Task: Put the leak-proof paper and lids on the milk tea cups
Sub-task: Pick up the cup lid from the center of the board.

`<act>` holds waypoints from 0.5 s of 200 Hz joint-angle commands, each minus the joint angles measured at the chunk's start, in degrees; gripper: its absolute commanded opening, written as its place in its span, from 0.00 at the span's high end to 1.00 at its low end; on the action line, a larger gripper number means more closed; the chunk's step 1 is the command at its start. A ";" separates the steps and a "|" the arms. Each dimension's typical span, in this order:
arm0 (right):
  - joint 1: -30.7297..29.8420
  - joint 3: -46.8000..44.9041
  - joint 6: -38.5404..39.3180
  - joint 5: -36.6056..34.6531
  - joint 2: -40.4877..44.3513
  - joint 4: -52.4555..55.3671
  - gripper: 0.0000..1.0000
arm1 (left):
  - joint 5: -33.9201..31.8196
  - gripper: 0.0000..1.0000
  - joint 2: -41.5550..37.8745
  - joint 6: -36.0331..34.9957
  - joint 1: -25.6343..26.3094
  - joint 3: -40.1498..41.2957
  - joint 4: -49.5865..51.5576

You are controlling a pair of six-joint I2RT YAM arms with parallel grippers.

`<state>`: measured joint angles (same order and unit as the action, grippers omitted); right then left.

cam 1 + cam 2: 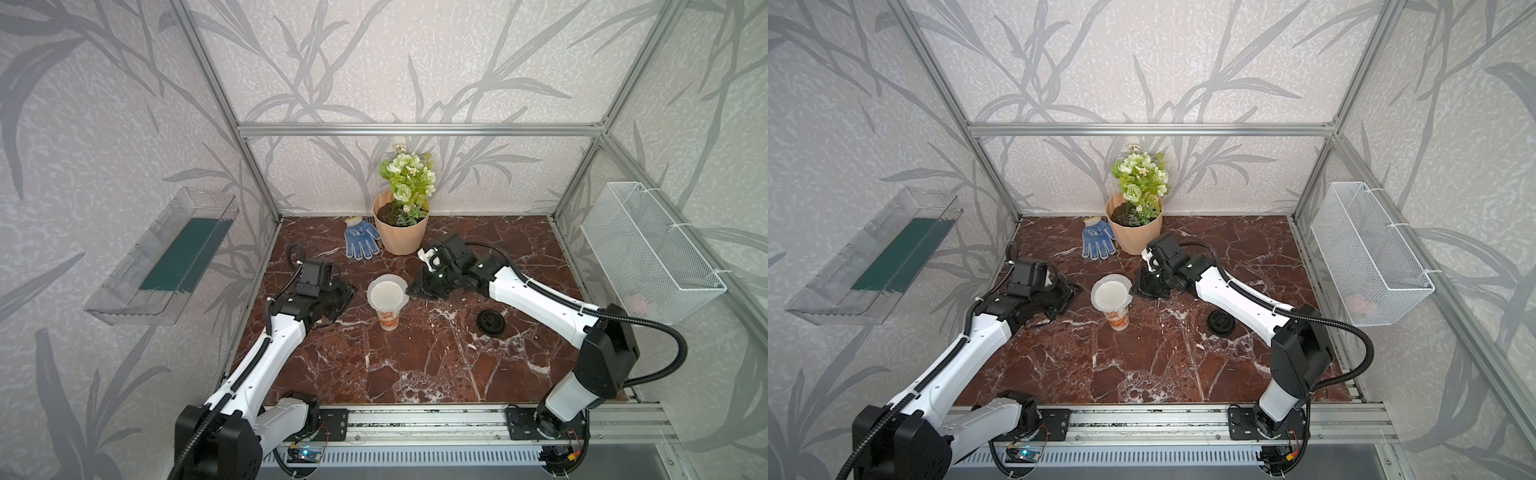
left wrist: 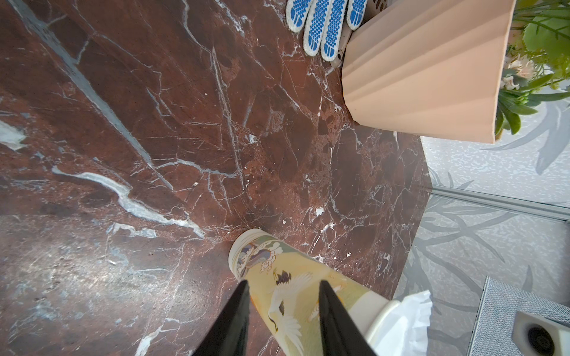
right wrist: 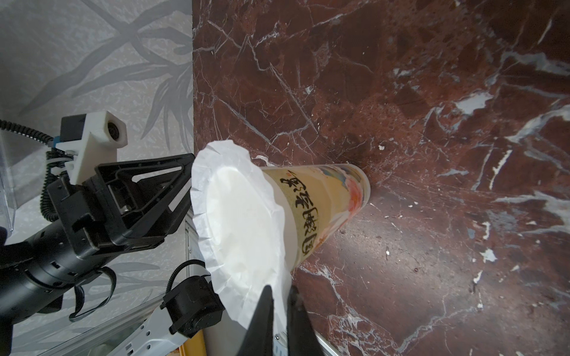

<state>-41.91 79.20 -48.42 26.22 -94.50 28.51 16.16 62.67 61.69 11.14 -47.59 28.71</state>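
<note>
Cup: our tall white paper cup [image 1: 388,318] with the orange print stands upright on the red marble bench [image 1: 415,365], just beyond the left hand [image 2: 283,282].
Paper: the thin whitish round leak-proof sheet [image 3: 240,222] is draped over the cup's mouth, its crinkled rim reaching the right hand [image 3: 280,291].
Right hand: fingers all but together, and we reckon they're pinching that rim.
Left hand: fingers apart, holding nothing.
Risk: a tug from the right hand could drag the sheet off-centre or tip the unheld cup.
Hidden: the cup's contents, the sheet's far rim, and the pinch itself, which is cut off.
</note>
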 commanded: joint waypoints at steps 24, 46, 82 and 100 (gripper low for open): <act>-0.72 -1.14 -0.53 1.29 0.15 -1.08 0.88 | -0.42 0.60 -1.27 0.52 -0.02 0.22 0.21; -0.72 -1.33 -0.54 1.04 0.36 -0.95 0.88 | -0.43 0.60 -1.33 0.54 -0.05 0.31 0.30; -0.63 -0.65 -0.21 0.84 1.52 -0.54 0.84 | -0.93 0.60 -1.70 0.45 -0.06 0.13 0.80; 0.01 -0.26 0.67 -0.05 3.52 0.61 0.77 | -1.87 0.60 -2.26 0.29 -0.06 -0.13 1.39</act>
<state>-42.33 78.56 -48.60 26.61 -94.43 28.16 16.08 62.15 61.69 11.11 -47.59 28.80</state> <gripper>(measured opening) 0.197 0.397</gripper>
